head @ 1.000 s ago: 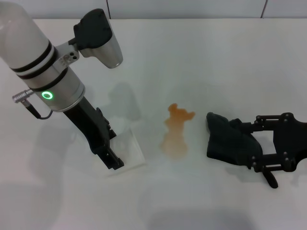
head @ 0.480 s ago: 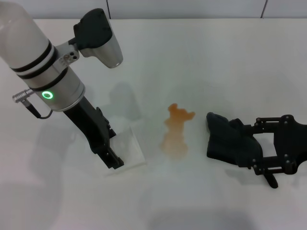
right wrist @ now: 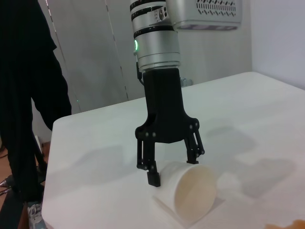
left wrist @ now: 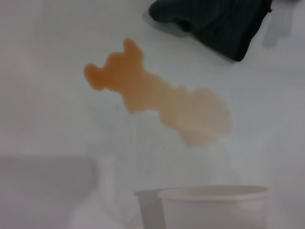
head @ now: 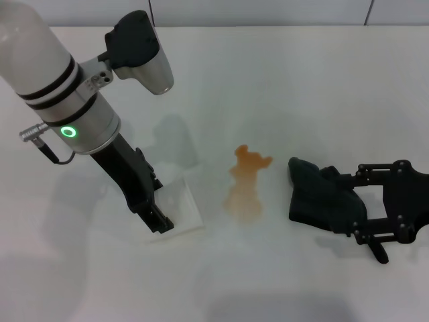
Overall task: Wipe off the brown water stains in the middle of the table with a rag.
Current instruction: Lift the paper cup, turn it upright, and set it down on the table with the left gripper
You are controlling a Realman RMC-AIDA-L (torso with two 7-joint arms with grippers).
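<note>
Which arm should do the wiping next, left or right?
Right. The right gripper is at the rag, which lies just beside the brown stain. The left gripper is across the stain, with its jaws around a plastic cup lying on its side.

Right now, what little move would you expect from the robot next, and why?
Probably the left gripper closes further on the cup, as its jaws are already closing around it. The rag lies beside the stains, not touching them, and the stains look unwiped.
</note>
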